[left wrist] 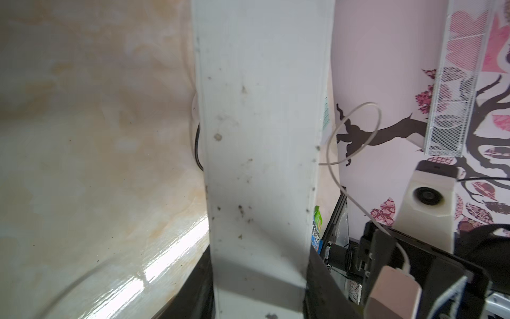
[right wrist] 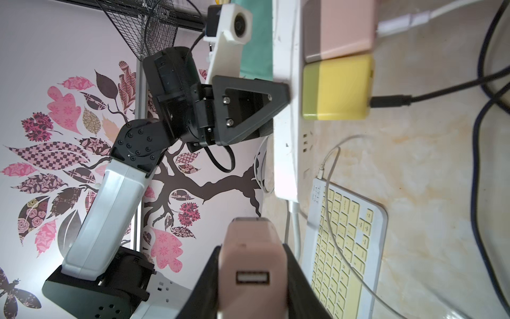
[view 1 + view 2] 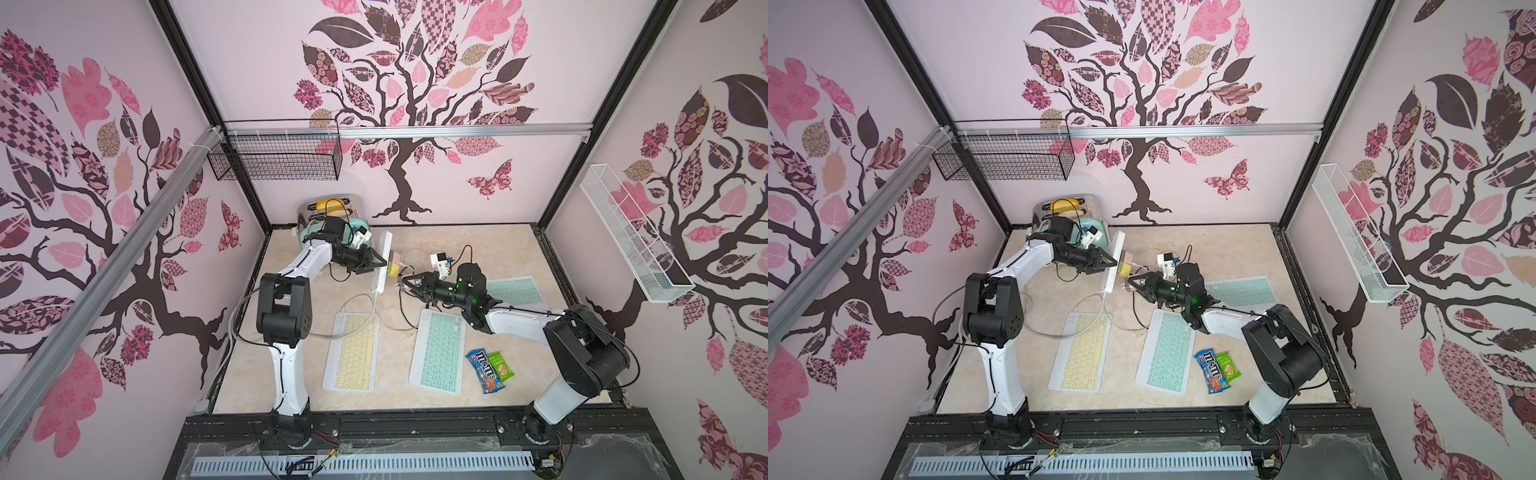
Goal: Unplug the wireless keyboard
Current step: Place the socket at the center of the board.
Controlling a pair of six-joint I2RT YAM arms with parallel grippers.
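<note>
Plainly, the right pincer (image 3: pixel 407 284) is clamped on a pink charger block (image 2: pixel 252 248), one jaw on each flank. The block's USB socket faces the wrist camera with nothing in it. The block hangs in the air, apart from the power strip (image 3: pixel 387 243) just ahead of that pincer's tips.

The left pincer (image 3: pixel 381 262) grips the strip across its width and holds it raised on edge above the table (image 3: pixel 478 249), its sockets turned toward the right pincer. Two more blocks sit plugged into the strip, between the two pincers. One is a second pink block (image 2: pixel 339 30) with a white lead (image 2: pixel 400 20). Touching it is a yellow block (image 2: pixel 336 88) with a black lead (image 2: pixel 392 101).

Below the left pincer lies the yellow keyboard (image 3: pixel 352 353), flat on the table. A thin white cable (image 2: pixel 321 172) trails over its keys, and the cable's metal tip rests at the keyboard's edge nearest the strip. Whether that tip is seated in a port cannot be told.

Below the right pincer, beside its forearm, lies a teal keyboard (image 3: pixel 438 353). A third keyboard (image 3: pixel 517 291), also teal, lies behind that pincer, past its wrist.
</note>
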